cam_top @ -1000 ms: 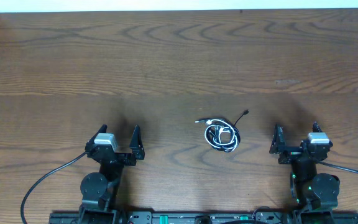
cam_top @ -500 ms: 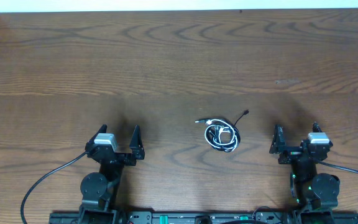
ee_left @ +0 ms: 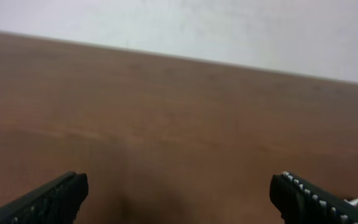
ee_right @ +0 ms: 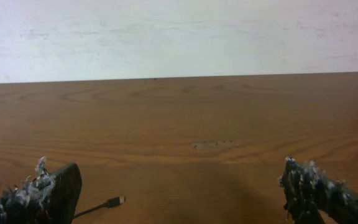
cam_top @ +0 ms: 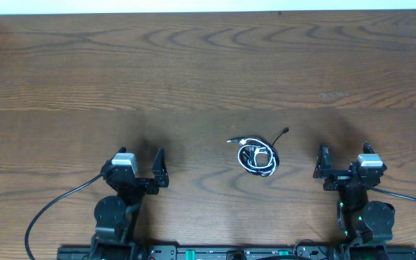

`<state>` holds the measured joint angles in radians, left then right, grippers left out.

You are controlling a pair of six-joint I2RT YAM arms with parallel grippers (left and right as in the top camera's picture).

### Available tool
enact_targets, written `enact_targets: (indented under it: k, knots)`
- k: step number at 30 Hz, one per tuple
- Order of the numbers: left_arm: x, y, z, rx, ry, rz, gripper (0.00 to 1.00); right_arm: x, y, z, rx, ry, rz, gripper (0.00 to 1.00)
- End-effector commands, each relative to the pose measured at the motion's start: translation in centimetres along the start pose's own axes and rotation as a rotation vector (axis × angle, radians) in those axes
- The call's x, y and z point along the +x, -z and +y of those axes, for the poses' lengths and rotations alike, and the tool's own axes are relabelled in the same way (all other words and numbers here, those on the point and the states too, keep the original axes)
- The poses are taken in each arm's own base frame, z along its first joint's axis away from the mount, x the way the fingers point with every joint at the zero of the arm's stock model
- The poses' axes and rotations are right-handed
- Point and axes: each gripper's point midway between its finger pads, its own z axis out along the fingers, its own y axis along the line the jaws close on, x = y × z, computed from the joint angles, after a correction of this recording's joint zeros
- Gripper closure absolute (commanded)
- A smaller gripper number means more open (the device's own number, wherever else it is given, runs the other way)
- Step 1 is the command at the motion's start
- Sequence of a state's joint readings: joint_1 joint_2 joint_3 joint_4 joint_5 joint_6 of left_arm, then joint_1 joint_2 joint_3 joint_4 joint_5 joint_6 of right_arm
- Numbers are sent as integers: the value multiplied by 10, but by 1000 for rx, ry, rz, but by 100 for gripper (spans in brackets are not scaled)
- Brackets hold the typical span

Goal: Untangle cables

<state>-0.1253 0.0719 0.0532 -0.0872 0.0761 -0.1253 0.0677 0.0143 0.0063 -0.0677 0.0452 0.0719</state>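
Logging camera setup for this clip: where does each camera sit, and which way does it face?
Overhead: above the table, looking down on the cables; left gripper and right gripper show at the near edge.
Left wrist: low on the left gripper, facing across the table to the wall; its open fingers show.
Right wrist: on the right gripper, same heading; open fingers show.
Shared: a black plug appears in right wrist and overhead.

"What did I have under me?"

"A wide table point(cam_top: 193, 65) of dark brown wood. Its grain ran in long waves from side to side."

"And past it?"

"A plain white wall point(ee_right: 179, 31) that met the table's far edge. The light was soft and even. I saw one pale scuff point(ee_right: 213, 144) on the wood, toward my right."
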Motion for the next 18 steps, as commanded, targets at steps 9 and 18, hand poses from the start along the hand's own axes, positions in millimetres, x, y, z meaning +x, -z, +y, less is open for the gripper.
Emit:
enact_targets:
  k: [9,18]
  knots:
    - [-42,-12,-10,-17,-13,152,2,0,0,-1,4,-10,-3,1]
    - [-75,-30,-23,-14,-2,344,2,0,0,-1,4,-10,-3,1]
